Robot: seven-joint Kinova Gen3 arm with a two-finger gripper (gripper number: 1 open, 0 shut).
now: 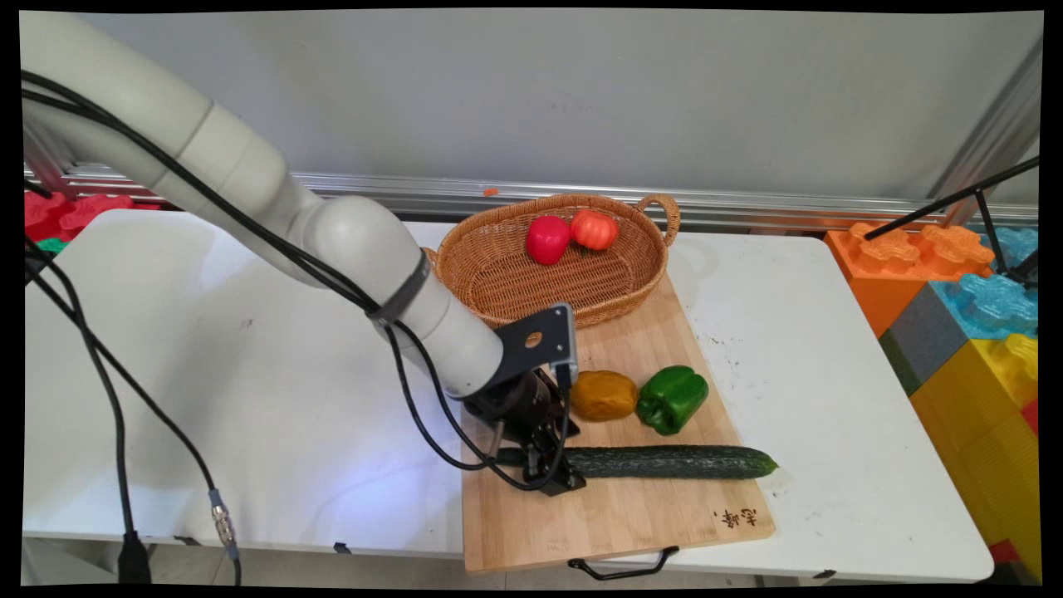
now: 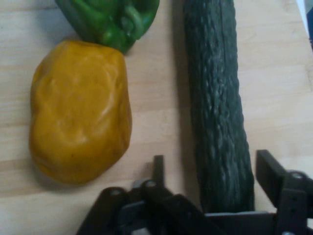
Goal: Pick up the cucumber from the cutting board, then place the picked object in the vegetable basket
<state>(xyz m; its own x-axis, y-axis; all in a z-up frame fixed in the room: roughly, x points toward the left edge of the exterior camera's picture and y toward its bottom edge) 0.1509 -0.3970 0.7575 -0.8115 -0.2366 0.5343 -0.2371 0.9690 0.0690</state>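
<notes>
On the white bench point(image 1: 249, 374) lies a wooden board point(image 1: 631, 515) with a basket point(image 1: 498, 282), and there the jaws of the gripper point(image 2: 210, 178) are closing around one end of the cucumber point(image 2: 217, 112), beside a yellow potato point(image 2: 80, 112) and green pepper point(image 2: 112, 17).

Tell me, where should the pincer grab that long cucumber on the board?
Probably across its width near one end, coming down from above. The cucumber lies flat on the cutting board, long and narrow, so only its short width fits between the fingers. The pincer already straddles its left end, clear of the yellow potato.
</notes>
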